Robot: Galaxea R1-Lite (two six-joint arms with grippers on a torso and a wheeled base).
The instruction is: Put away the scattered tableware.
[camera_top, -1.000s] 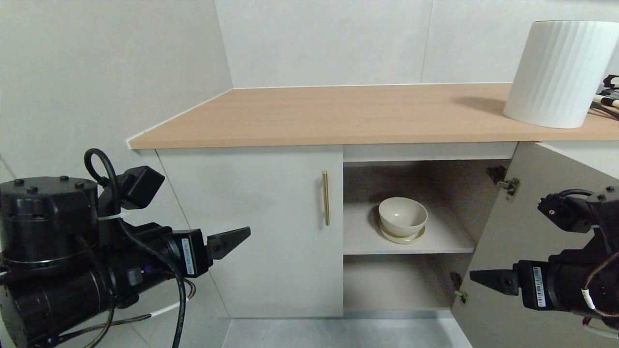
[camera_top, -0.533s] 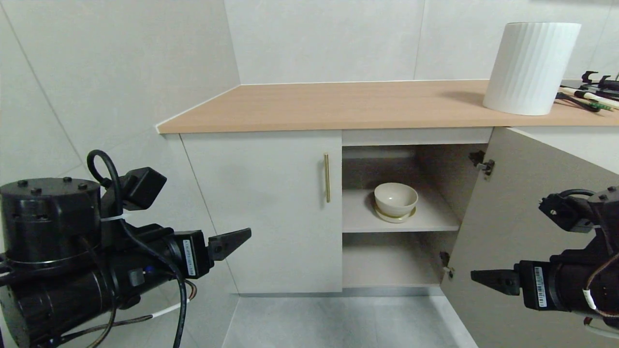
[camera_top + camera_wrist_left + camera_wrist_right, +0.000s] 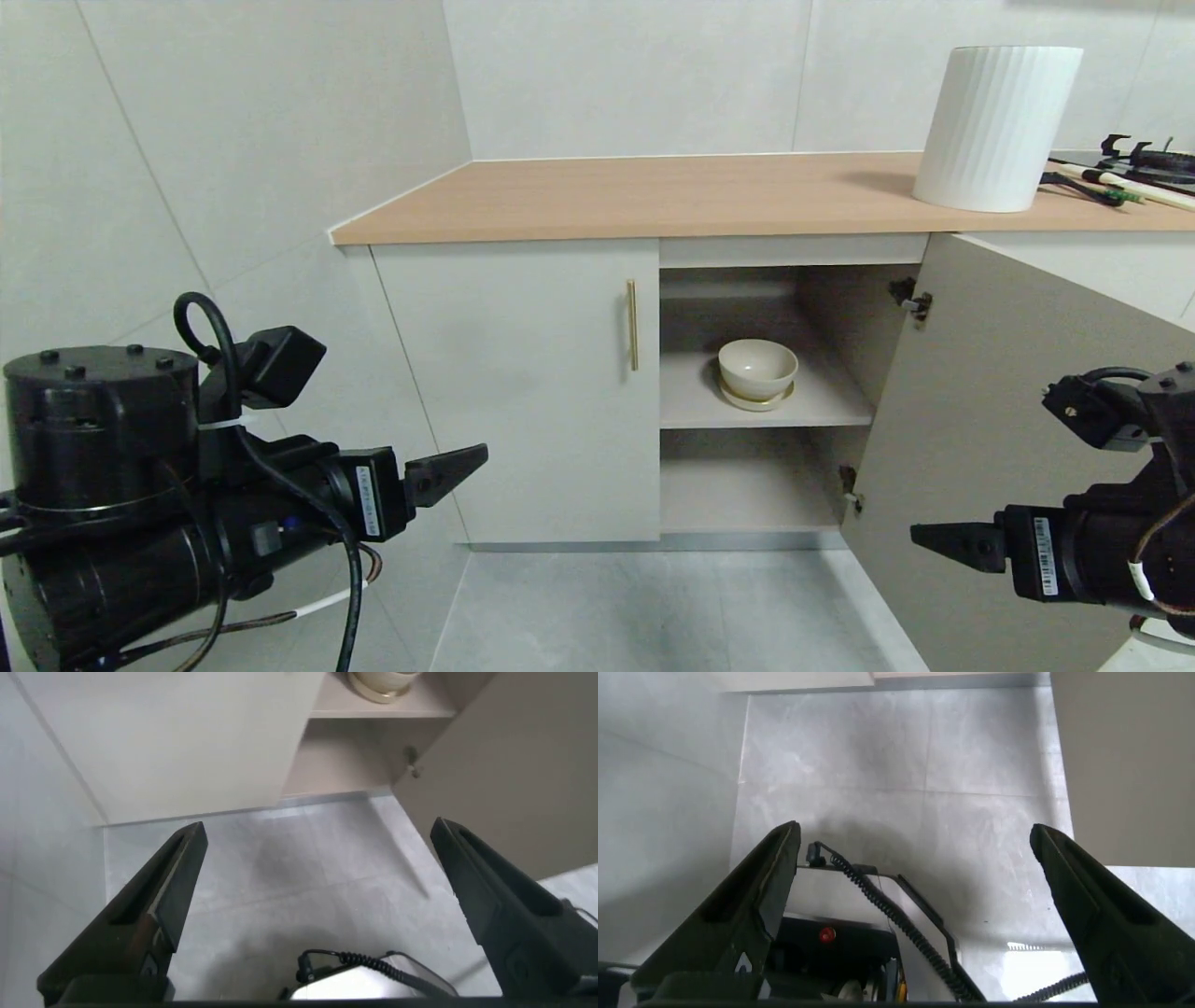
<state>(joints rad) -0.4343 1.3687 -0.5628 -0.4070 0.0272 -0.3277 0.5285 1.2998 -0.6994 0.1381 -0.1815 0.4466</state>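
Left gripper point(image 3: 457, 464) and right gripper point(image 3: 943, 543): both spread wide, nothing held, low before the cabinet.

Cream bowl point(image 3: 757, 364) on a saucer point(image 3: 752, 401), resting on the middle shelf point(image 3: 826, 409); ahead of and above both grippers, well apart from each.

Open door point(image 3: 971, 373) close ahead of the right gripper.

Hazards, as judged:
- Right arm striking the open door on any forward reach, owing to that closeness.
- Bowl nudged off its saucer by a further piece slid onto the same shelf.
- Container knocked during a reach for the utensils beside it.

Poorly shown:
- Thin utensils point(image 3: 1125, 177) on the countertop point(image 3: 653, 196), above and beyond the right gripper, beside the white ribbed container point(image 3: 995, 128); cut by the frame edge, possibly chopsticks.
- Back of the lower compartment in shadow.
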